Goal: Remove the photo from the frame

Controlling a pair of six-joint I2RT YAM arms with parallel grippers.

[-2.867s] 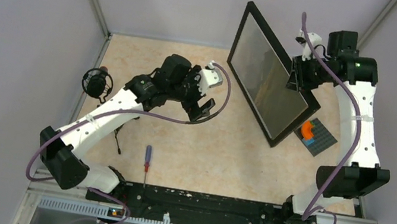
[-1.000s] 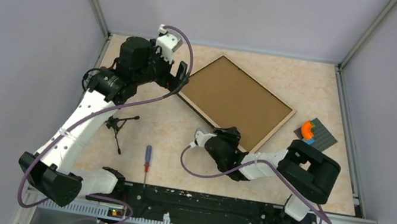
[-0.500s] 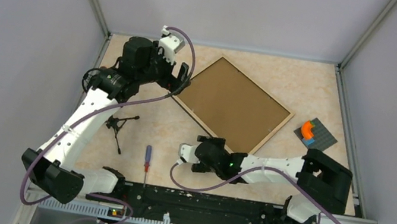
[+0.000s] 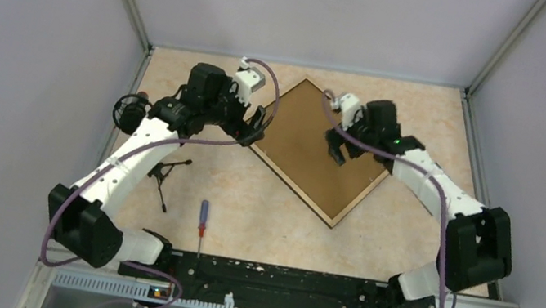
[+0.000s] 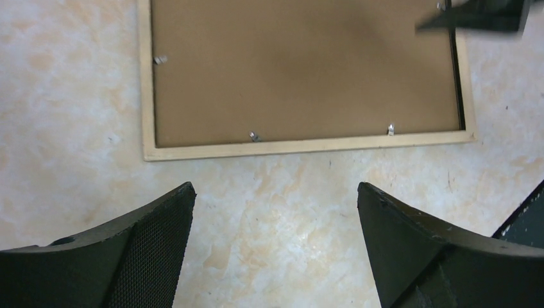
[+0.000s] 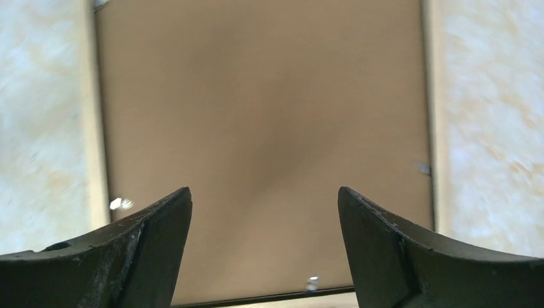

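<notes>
The frame [image 4: 309, 164] lies flat on the table with its brown board back up, turned like a diamond. The photo is hidden under that board. My left gripper [image 4: 254, 124] hovers open just off the frame's left edge. In the left wrist view its fingers [image 5: 154, 237] stand wide over bare table, below the frame's pale rim [image 5: 308, 145] and small metal tabs [image 5: 255, 136]. My right gripper [image 4: 336, 144] hangs open above the frame's far half. In the right wrist view the brown back [image 6: 263, 96] fills the space between the open fingers [image 6: 391, 244], nothing held.
A blue-handled screwdriver [image 4: 203, 216] lies near the front edge. A small black tripod [image 4: 164, 173] and a round black object [image 4: 132, 111] sit at the left by the wall. Grey walls close the table on three sides.
The frame went from held upright to lying face down. In the last second my right arm swung from the frame's near corner to above its far half, jaws widening. The frame turned somewhat.
</notes>
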